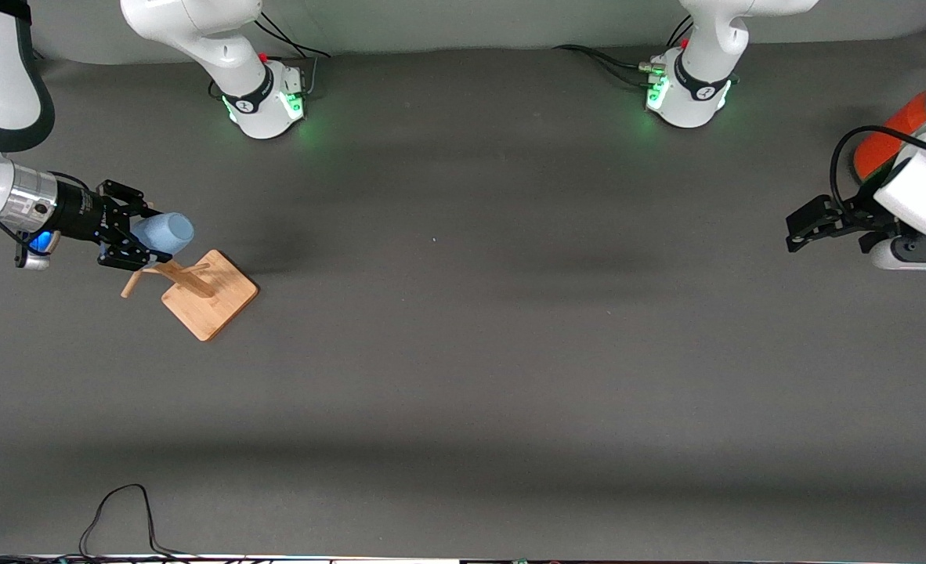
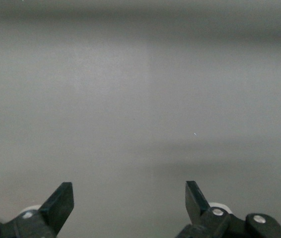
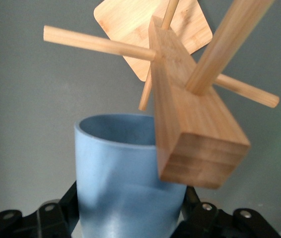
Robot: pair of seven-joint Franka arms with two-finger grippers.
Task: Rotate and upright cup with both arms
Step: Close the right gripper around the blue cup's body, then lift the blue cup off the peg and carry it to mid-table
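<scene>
Right hand (image 1: 140, 235): positioned at the right arm's end of the worktop (image 1: 463, 352), reaching steeply down over the wooden cup stand (image 1: 200, 291). Its fingers are closed against the sides of the light-blue cup (image 1: 164, 233). In the right wrist view the cup (image 3: 125, 178) sits between the two black fingers, gripped near its narrower base, its open rim pointing away from the hand.

Cup: held off the worktop, lying on its side, rim directed away from the middle of the worktop. It is beside the top of the stand's square post (image 3: 192, 124), among the stand's dowel pegs (image 3: 98, 43). Whether a peg is inside the cup cannot be told.

Stand: pale wood, square base plate resting on the worktop, pegs projecting from the post at angles.

Left hand (image 1: 812, 225): waiting over the left arm's end of the worktop, fingers (image 2: 61, 201) spread wide apart with nothing between them.

Orange can (image 1: 890, 137): at the left arm's end, partly hidden by the left arm.
</scene>
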